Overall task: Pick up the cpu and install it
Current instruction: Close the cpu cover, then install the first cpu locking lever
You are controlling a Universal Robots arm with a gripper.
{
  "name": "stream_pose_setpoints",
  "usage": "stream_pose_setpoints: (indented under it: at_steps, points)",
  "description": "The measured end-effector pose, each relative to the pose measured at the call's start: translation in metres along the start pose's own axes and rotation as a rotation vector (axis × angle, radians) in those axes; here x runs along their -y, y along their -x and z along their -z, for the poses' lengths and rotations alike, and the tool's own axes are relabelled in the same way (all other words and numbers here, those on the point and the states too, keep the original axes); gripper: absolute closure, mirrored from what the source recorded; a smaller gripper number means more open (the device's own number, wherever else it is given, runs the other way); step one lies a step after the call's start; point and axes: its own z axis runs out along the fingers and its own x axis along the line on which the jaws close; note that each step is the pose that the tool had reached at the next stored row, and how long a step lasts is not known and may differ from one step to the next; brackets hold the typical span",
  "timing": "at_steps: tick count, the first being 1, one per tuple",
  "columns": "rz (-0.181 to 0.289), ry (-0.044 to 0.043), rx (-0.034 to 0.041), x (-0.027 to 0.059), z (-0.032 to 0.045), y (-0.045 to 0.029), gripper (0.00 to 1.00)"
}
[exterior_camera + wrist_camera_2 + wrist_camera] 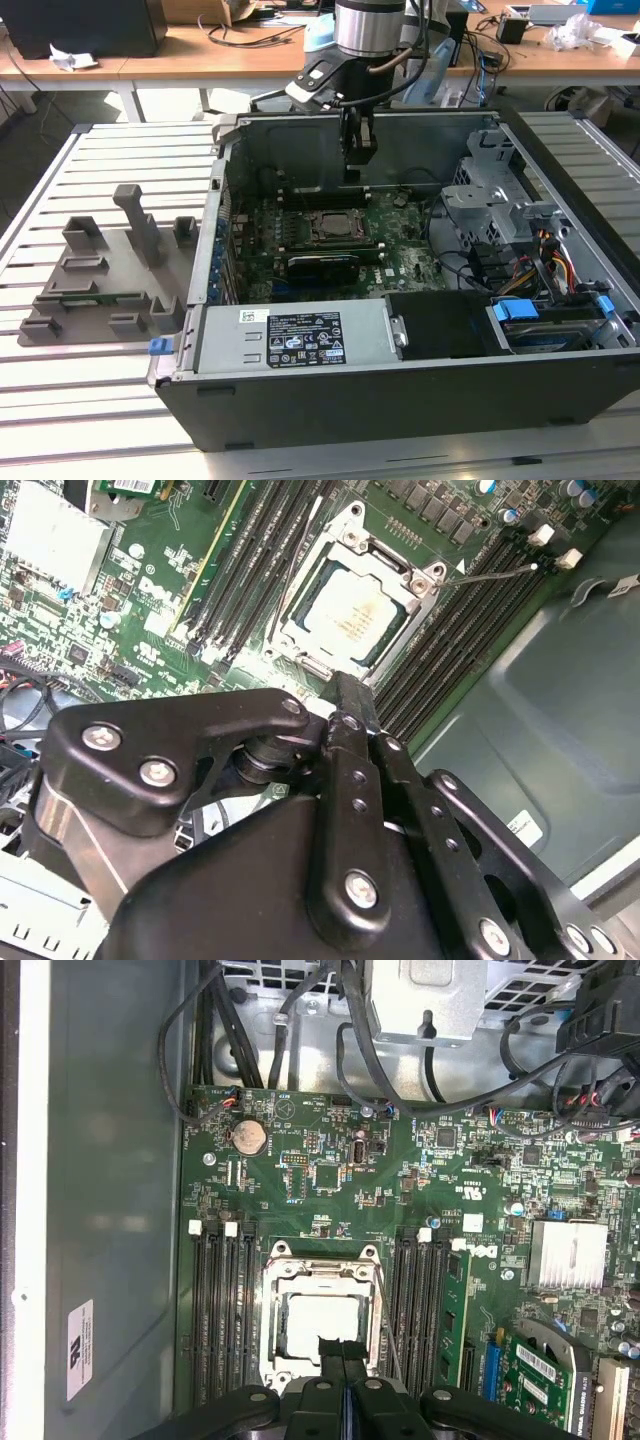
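Grey plastic tray (100, 290) lies on the slatted counter (60, 420) at the exterior view's left, just beside the open computer case (400, 400), whose green motherboard (410, 262) lies flat inside. The cpu (329, 227) sits in the metal socket frame (320, 1253) near the board's middle, silver-grey top upward, with memory slots (222, 1310) on either side in the first wrist view. The jaws are pressed together with nothing between them and hang above the board over the socket's edge, apart from the chip; a drive cage (490, 185) stands at the exterior view's right.
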Motion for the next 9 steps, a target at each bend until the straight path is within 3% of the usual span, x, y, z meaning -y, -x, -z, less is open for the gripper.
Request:
stream_pose_setpoints:
  at_steps: [9]
  points:
    - [0.000, 0.0000, 0.0000, 0.0000, 0.0000, 0.0000, 0.89]
